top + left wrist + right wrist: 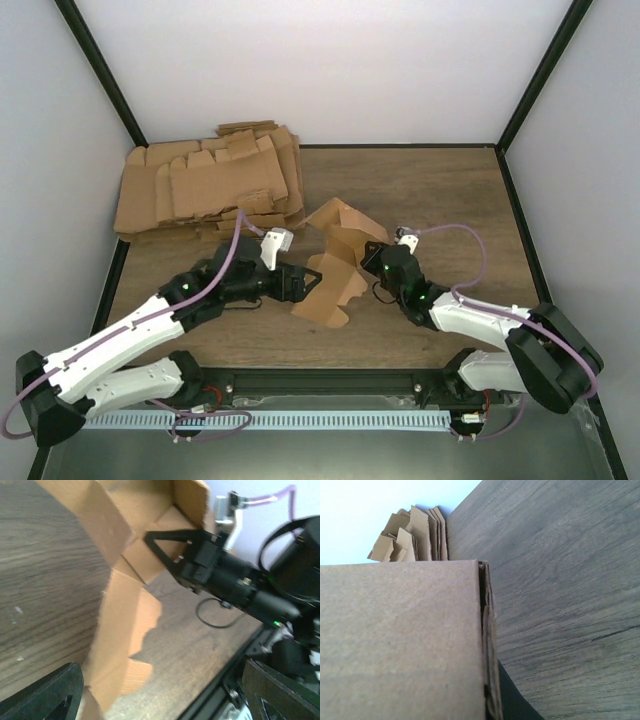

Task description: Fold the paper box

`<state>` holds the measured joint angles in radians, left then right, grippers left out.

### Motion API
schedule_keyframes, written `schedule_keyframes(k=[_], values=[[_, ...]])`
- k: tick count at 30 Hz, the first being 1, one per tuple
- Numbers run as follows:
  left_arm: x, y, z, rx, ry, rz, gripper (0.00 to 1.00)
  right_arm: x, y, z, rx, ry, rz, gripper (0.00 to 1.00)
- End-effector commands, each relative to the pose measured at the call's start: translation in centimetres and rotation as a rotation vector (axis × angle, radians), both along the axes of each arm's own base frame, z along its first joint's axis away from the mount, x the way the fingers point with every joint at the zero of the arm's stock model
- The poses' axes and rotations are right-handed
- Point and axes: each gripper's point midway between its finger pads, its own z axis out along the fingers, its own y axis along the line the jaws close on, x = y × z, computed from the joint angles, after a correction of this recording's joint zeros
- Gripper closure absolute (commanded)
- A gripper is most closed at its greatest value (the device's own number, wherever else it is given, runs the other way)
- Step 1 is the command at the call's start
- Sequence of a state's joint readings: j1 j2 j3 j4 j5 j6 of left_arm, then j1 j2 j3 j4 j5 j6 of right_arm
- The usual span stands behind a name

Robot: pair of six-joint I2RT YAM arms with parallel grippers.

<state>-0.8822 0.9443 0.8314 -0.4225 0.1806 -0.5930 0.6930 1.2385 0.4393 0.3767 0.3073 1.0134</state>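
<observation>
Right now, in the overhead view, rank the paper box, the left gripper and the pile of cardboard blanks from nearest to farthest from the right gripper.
From the right gripper:
1. The paper box: in its grip, at the centre.
2. The left gripper: just past the box, on the left side.
3. The pile of cardboard blanks: far back-left corner.

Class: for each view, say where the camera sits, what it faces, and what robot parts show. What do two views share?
Top external: high behind the robot, looking down on table, paper box, left gripper, right gripper.
Left wrist: low, facing the box and right gripper; own fingers at bottom corners.
Right wrist: against a box panel, facing the pile of blanks; one dark finger.
Shared with top: that pile.
</observation>
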Motion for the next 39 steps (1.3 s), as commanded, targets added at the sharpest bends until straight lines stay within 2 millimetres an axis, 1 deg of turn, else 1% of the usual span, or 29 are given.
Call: schedule_keyframes(k=[1,6,9,11,13,16,18,19,20,21,23,24,25,26,27,29,32,35,37,39], values=[[2.5,0.5,-0.8,0.045,-0.047,0.123,0.10,0.3,-0.3,1.1,0.051,-0.024,-0.032,0.99],[3.4,-0.5,-2.9,0.125,-0.042,0.096,0.15,0.1,0.0,1.4,0.064,-0.024,-0.013,0.99],[3.6,-0.9,-4.2,0.165,-0.022,0.082,0.23,0.0,0.1,1.8,0.074,-0.025,-0.005,0.99],[3.7,-0.8,-4.8,0.188,-0.020,0.085,0.33,-0.1,0.1,1.7,0.086,-0.021,-0.005,0.99],[3.7,-0.7,-4.8,0.201,-0.028,0.083,0.45,-0.2,0.3,1.6,0.099,-0.011,0.001,0.99],[3.9,-0.5,-4.3,0.213,-0.048,0.082,0.66,-0.5,0.8,1.2,0.124,-0.002,0.027,0.99],[3.8,-0.4,-4.0,0.224,-0.057,0.073,0.83,-0.7,1.3,0.6,0.149,0.015,0.049,0.99],[3.9,-0.4,-3.8,0.236,-0.062,0.069,0.91,-0.9,1.6,0.3,0.159,0.021,0.068,0.98],[3.9,-0.2,-3.9,0.258,-0.062,0.071,0.96,-1.0,2.1,0.0,0.171,0.026,0.091,0.94],[4.0,0.0,-3.8,0.281,-0.063,0.071,0.96,-1.3,2.4,-0.2,0.182,0.029,0.112,0.87],[4.1,0.5,-3.5,0.336,-0.058,0.072,0.96,-1.7,3.0,-0.7,0.200,0.032,0.155,0.71],[4.3,0.6,-2.8,0.358,-0.060,0.073,0.96,-2.0,3.5,-1.0,0.205,0.039,0.187,0.63],[4.2,1.1,-3.2,0.402,-0.045,0.071,0.96,-2.3,3.9,-1.5,0.201,0.053,0.212,0.56],[4.3,1.2,-2.5,0.421,-0.047,0.073,0.96,-2.6,4.3,-2.0,0.194,0.072,0.242,0.50],[4.1,1.7,-2.6,0.461,-0.031,0.069,0.96,-3.0,4.7,-2.6,0.187,0.091,0.272,0.47],[4.0,1.9,-2.5,0.508,-0.021,0.051,0.96,-4.1,5.4,-3.8,0.183,0.124,0.333,0.39],[4.0,2.4,-2.8,0.576,0.006,0.043,0.96,-6.1,6.1,-4.7,0.162,0.149,0.424,0.27],[4.3,2.9,-3.4,0.640,0.020,0.048,0.96,-7.8,6.8,-4.5,0.100,0.144,0.518,0.17],[4.5,3.1,-4.0,0.673,0.028,0.052,0.96,-8.8,7.0,-4.4,0.067,0.150,0.577,0.12],[4.6,3.2,-4.6,0.698,0.036,0.051,0.96,-9.8,7.0,-4.4,0.047,0.167,0.628,0.10]])
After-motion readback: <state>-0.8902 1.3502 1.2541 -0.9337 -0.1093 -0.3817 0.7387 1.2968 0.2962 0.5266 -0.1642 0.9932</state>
